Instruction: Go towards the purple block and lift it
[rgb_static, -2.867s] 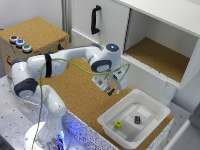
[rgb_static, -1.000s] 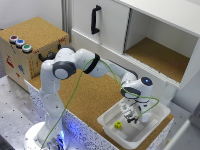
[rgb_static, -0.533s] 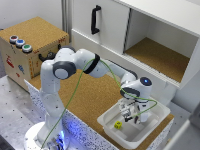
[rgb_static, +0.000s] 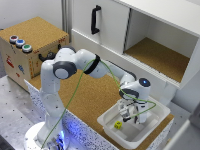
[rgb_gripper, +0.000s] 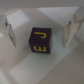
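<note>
In the exterior view the end effector (rgb_static: 127, 116) reaches down into the white tray (rgb_static: 155, 116) on the bench, beside a yellow-green cube (rgb_static: 117, 125), while in the wrist view the purple block (rgb_gripper: 40, 40) sits between its spread fingers (rgb_gripper: 9, 32), untouched.

arm (rgb_static: 75, 67): white glossy shells, rounded segments, dark grey to black bands at the joints. round white base (rgb_static: 42, 137) with a blue-violet glow low at its front. thin yellow-green cable (rgb_static: 102, 75) runs along the arm from near the base up over the segments and loops beside the wrist. wrist head (rgb_static: 137, 87): dark cap with a small blue light on top. gripper (rgb_static: 127, 116): white body, detail blurred in the exterior view. in the wrist view, two pale, flat fingers (rgb_gripper: 8, 31), off-white, slightly tapered, edges soft with blur.
</note>
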